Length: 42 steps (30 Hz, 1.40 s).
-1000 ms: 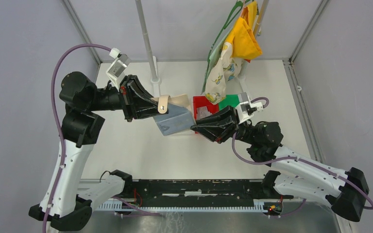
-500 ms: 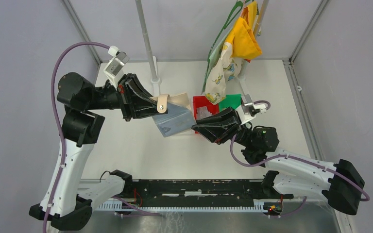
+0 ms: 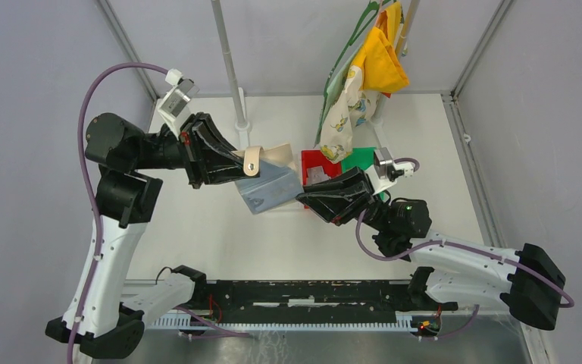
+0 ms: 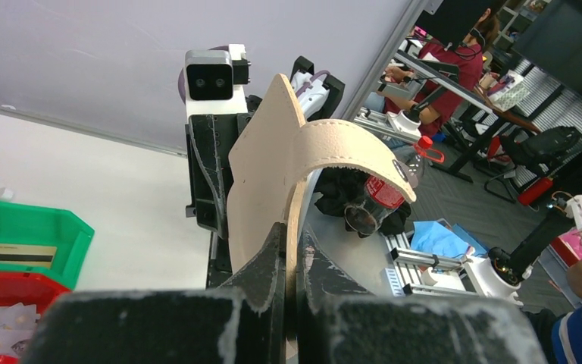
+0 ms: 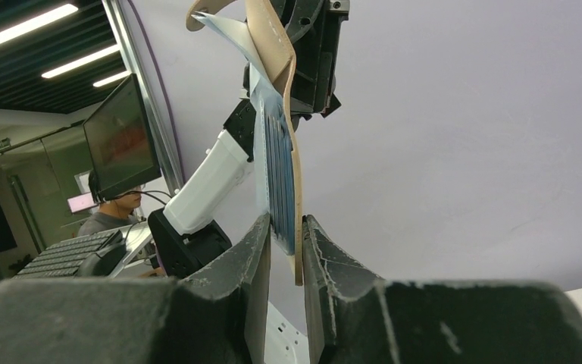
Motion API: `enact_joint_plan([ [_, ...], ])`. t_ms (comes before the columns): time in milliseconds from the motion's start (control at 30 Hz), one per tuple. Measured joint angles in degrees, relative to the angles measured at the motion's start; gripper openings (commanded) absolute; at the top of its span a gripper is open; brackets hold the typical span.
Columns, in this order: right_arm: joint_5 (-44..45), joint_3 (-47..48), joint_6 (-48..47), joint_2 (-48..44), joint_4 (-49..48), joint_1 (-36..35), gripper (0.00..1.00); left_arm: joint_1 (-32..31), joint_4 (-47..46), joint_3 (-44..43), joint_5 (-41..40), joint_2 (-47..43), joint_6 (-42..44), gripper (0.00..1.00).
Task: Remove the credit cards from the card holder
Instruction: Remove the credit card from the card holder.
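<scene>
White tabletop [image 3: 220, 227] and grey walls frame the top view. The left gripper [image 3: 236, 168] is pressed together on the strap end of the card holder [image 3: 271, 186] and holds it off the table, its blue-grey panel facing up. The right gripper [image 3: 303, 199] meets the holder's opposite, lower corner. Just behind it stands a red bin [image 3: 308, 161] with pale plastic packets [image 3: 319, 176] lying in it, and a green bin [image 3: 361, 157] sits beside that. Patterned cloths [image 3: 356, 98] hang at the back.

From the left wrist, the left gripper [image 4: 289, 241] pinches the holder's tan edge [image 4: 261, 171] with no gap showing. The strap tab [image 4: 348, 144] arches over to the right. At lower left are the green bin [image 4: 45, 227] and the red bin [image 4: 7, 282], with plastic packets [image 4: 0, 318] in the red one.

From the right wrist, the right gripper [image 5: 286, 231] is nearly shut, and the holder's lower edge [image 5: 279, 159] stands upright in the narrow slot. Its fingers [image 5: 254, 250] touch the blue-grey face on one side and the tan face on the other. Whether a card is caught there too cannot be told.
</scene>
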<state>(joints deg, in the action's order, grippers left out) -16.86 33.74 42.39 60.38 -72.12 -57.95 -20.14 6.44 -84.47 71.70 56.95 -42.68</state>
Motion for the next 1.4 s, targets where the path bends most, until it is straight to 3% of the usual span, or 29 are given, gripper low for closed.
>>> enact_joint_plan([
  [333,1.1,2.8,-0.1,2.6,0.4,-2.1,0.28,0.2,-2.1,-0.3,1.0,-0.6,-1.2,0.02],
  [667,0.9,4.7,1.9,6.6,-4.9,-2.6,0.54,0.2,-1.7,-0.3,2.4,-1.0,-1.0,0.02],
  [1133,-0.1,6.7,-5.9,2.9,3.2,-5.0,0.56,0.2,4.7,-0.5,3.4,-0.2,2.7,0.02],
  [1400,-3.0,1.8,-8.9,-4.5,5.7,-5.0,0.52,0.5,5.0,-2.3,3.5,0.3,2.7,0.02],
])
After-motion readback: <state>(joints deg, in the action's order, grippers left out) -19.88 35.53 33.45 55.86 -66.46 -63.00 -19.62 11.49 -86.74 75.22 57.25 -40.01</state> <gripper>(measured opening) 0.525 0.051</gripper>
